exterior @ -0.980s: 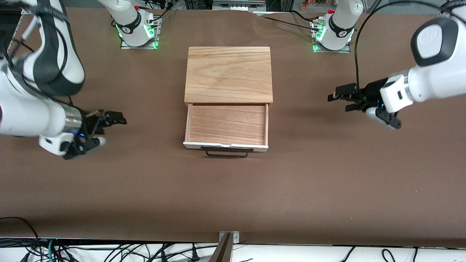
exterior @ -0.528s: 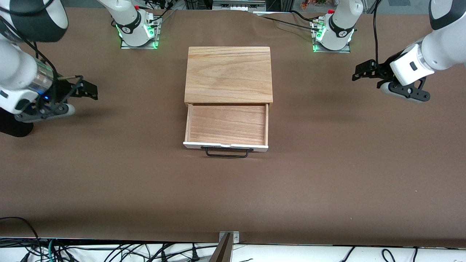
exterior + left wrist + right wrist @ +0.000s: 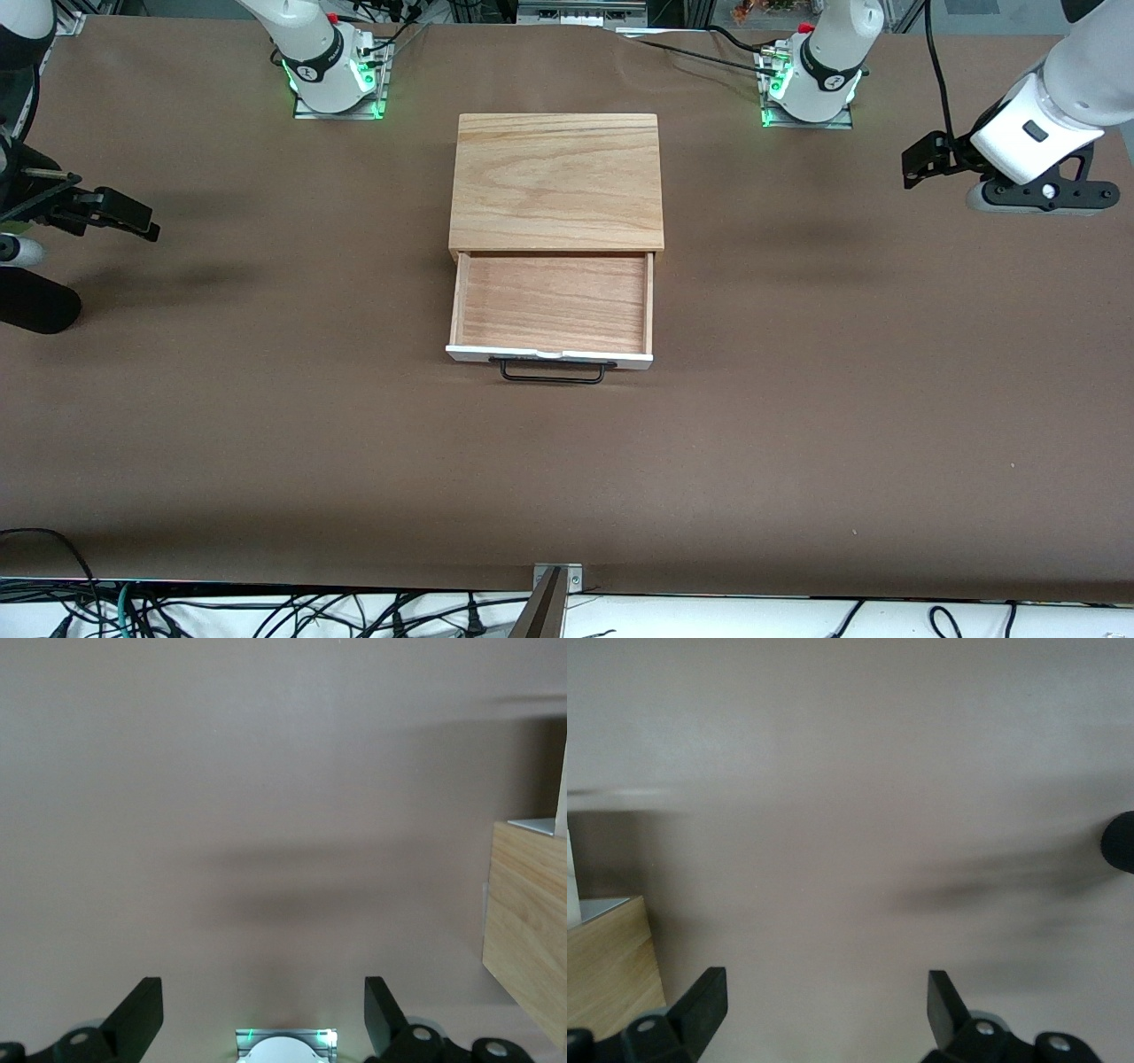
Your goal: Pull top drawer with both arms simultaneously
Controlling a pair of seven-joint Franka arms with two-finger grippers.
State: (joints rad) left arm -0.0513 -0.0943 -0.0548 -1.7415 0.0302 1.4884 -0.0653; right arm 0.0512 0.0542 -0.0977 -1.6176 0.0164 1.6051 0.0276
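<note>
The top drawer stands pulled out of the cabinet toward the front camera, its reddish wood inside bare, its white front panel and black wire handle nearest the camera. The cabinet's edge shows in the left wrist view and in the right wrist view. My left gripper is open and empty, up over the table at the left arm's end. My right gripper is open and empty, up over the table at the right arm's end. Neither touches the drawer.
The cabinet's wood-grain top slab sits mid-table between the two arm bases. A dark object lies at the right arm's end of the table. Cables hang along the table's near edge.
Both grippers have moved outward and away from the drawer, each toward its own end of the table and toward the bases. The drawer has not moved.
</note>
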